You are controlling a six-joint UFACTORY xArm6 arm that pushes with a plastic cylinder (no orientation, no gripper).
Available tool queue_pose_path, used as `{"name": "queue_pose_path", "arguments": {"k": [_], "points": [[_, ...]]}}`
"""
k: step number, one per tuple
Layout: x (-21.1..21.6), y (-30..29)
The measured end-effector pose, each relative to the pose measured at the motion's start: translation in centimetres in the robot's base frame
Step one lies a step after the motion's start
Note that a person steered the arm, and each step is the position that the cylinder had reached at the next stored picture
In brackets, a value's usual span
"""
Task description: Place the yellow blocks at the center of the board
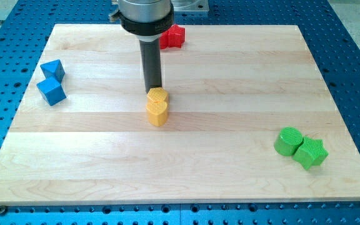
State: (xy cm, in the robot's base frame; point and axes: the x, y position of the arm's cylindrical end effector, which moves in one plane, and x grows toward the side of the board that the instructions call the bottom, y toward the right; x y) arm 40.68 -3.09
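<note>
Two yellow blocks sit touching near the board's middle: a yellow hexagon-like block (158,96) above and a yellow heart-shaped block (157,112) just below it. My tip (154,89) stands right at the upper edge of the upper yellow block, touching or nearly touching it. The dark rod rises straight up from there to the arm's round end at the view's top.
A red star block (173,37) lies at the board's top edge, right of the rod. Two blue blocks (52,69) (51,91) sit at the left. A green cylinder (287,141) and a green star (310,152) sit at the lower right. The wooden board (230,81) lies on a blue perforated table.
</note>
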Motion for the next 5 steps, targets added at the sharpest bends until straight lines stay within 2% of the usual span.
{"name": "queue_pose_path", "arguments": {"k": [1,2,3,4,5], "points": [[0.0,6.9],[-0.3,7.9],[12.2,9.0],[12.8,-2.1],[9.4,-1.7]]}}
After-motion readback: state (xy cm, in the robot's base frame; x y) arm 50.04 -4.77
